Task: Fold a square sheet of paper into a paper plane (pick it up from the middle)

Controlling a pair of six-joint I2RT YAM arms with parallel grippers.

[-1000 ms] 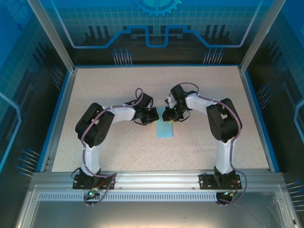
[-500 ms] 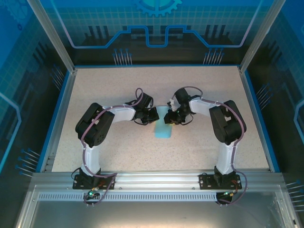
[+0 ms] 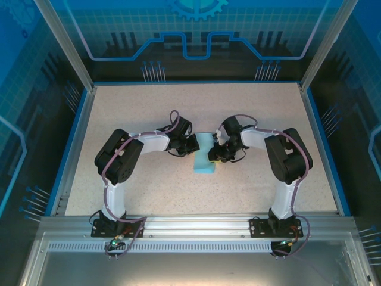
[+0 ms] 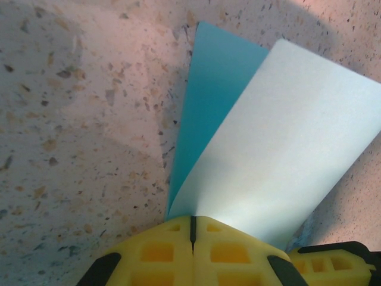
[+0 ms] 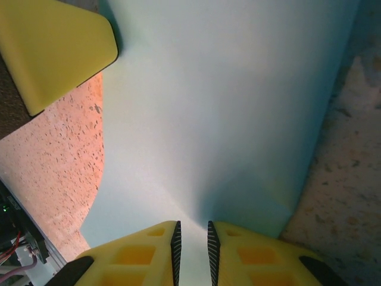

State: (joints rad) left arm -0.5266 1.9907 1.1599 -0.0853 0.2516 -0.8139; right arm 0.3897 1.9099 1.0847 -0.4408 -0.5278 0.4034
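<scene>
Our left gripper [image 4: 192, 225] has its yellow fingers pressed together, and they pinch the square sheet of paper [image 4: 280, 149] at the bottom of the left wrist view. From that pinch 2 layers fan upward: a pale flap toward the right and a darker blue one behind it, toward the upper middle.

Our right gripper [image 5: 191, 238] sits at the bottom of its own view with the jaws nearly together and a narrow slit between them. The pale paper [image 5: 226, 107] runs up from that slit across most of the frame. We cannot tell whether the jaws actually clamp it or merely straddle it.

In the top view the left gripper [image 3: 189, 145] and right gripper [image 3: 219, 156] face each other at the centre of the frame. The sheet [image 3: 203, 165] lies between and just below them on the speckled table [image 3: 149, 190], partly lifted and already bent over itself.

We judge the paper very light, limp and easy to crease or tear. It will likely slide on the smooth tabletop and sag when held by 1 edge. Holding it on both sides of the centre fold line, with flat fingers and gentle pressure, looks safest to us.
</scene>
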